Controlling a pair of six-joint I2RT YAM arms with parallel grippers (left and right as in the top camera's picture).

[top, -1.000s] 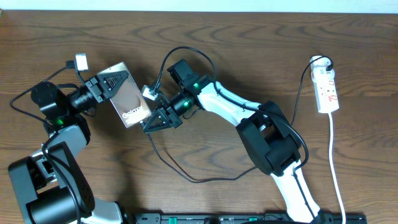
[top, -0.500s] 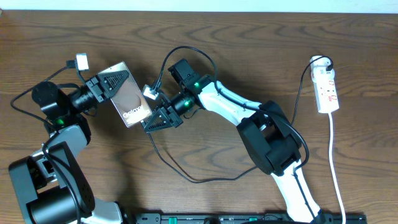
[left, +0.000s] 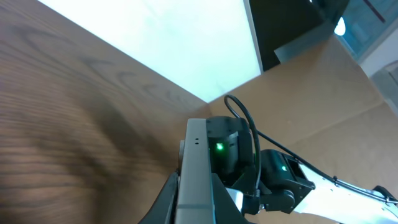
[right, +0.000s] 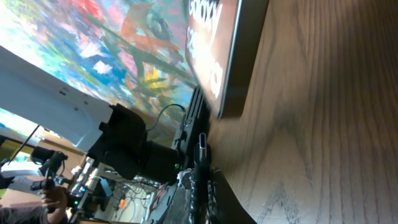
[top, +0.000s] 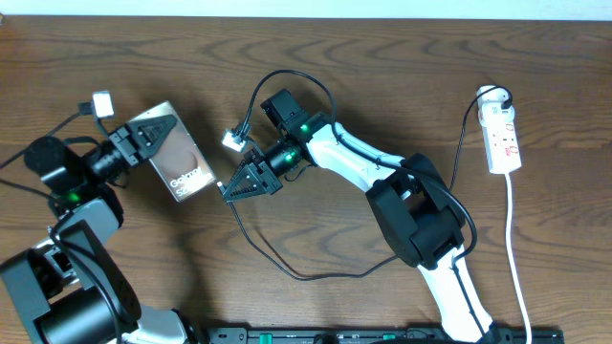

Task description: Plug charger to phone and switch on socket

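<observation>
brown wood-grain table [top: 402,48] carries everything; the flat brownish-grey rectangular phone with white "galaxy" lettering [top: 182,164] lies on a diagonal at the left side, its upper-left end clamped in the closed left gripper [top: 145,134]; from the left wrist the phone [left: 195,168] shows edge-on, pinched between the two fingers; whether it rests on the wood or is lifted off it i cannot tell.

the right gripper [top: 229,186] is closed on the free end of the long thin black charger cable [top: 316,277]; it sits just right of the phone's lower end, near it but apart; from the right wrist the small plug tip [right: 201,145] sticks out between the pinched fingers and points toward the phone's short edge [right: 227,68], with bare wood between them; the tip is not in the phone.

the cable trails from the right gripper in a wide loop across the front of the table; the small elongated white power strip with red switch marks [top: 504,134] lies at the far right, well apart from both grippers; its white cord [top: 516,248] runs toward the front edge.
</observation>
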